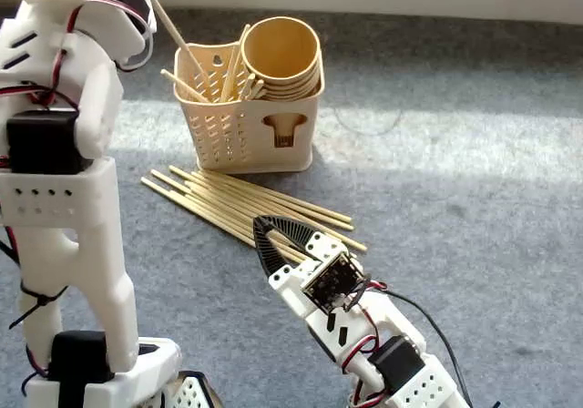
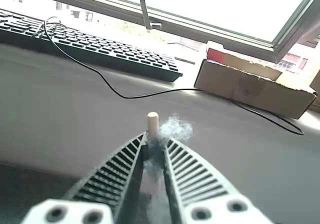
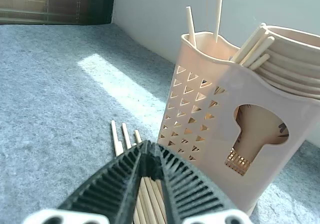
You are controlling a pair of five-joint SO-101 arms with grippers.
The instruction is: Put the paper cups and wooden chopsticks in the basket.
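Held chopstick [image 1: 178, 36]: one wooden stick, far left, slanting up and left from the basket's left compartment toward the left arm; its lower end is among the sticks already inside.
Left arm [image 1: 64, 153]: big white arm along the left edge, raised above the carpet.
Left gripper [image 2: 156, 140]: fingers pressed together around the held chopstick [image 2: 152, 120], whose round end pokes out past the tips; a tuft of grey fluff [image 2: 175, 128] clings beside it.
Basket [image 1: 241, 135]: cream plastic, perforated walls, upright on the carpet, far centre-left; keyhole cut-out on the near wall [image 3: 210, 134].
Stored chopsticks [image 1: 232, 71]: several standing tilted in the basket's left compartment, tops above the rim [image 3: 252, 44].
Paper cups [image 1: 281, 51]: nested stack in the basket's right compartment, tilted, mouth open upward; rims above the basket wall [image 3: 295, 59].
Loose chopsticks [image 1: 228, 203]: bundle lying flat on the carpet just near of the basket, running left-far to right-near [image 3: 122, 141].
Right gripper [image 1: 264, 235]: low at near centre, tips in the air above the near edge of the loose chopsticks; fingertips closed against each other [image 3: 150, 151], and I cannot tell whether a stick is pinched.
Carpet [image 1: 474, 208]: grey, sunlit band across the far part.
Background, left wrist view: black keyboard [image 2: 100, 49], black cable [image 2: 125, 95], cardboard box [image 2: 250, 89] under a window.
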